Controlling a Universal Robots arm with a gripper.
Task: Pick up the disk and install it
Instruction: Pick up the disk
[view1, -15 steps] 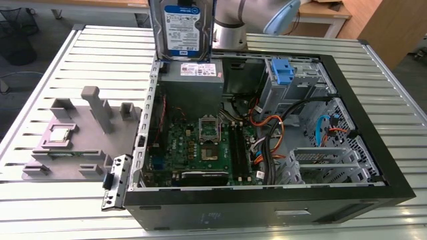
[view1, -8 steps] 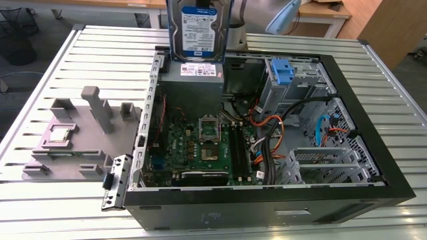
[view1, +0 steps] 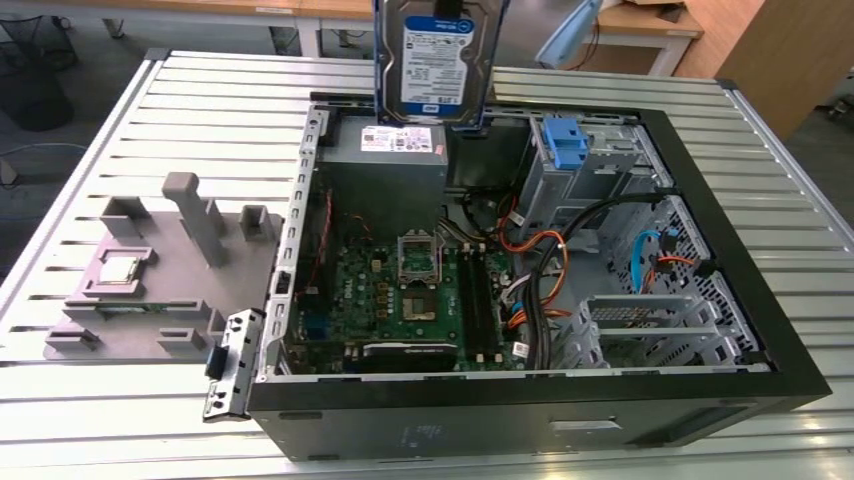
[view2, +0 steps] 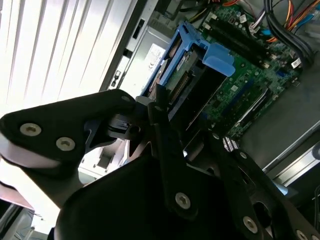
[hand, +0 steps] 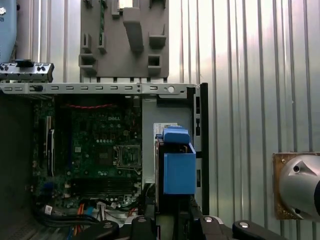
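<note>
Hanging upright in the gripper (view2: 177, 112), disk (view1: 441, 62) above open computer case (view1: 771, 300)

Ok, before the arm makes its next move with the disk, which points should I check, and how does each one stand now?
1. Pincer shut on the disk: ok.
2. Disk off the table, upright above the open case: ok.
3. Disk seated in the metal bay: not ok; it hangs to the exterior view's left of the bay.
4. Cables clear of the bay's opening: cannot tell.
5. Disk sitting straight in the pincer: cannot tell.
</note>
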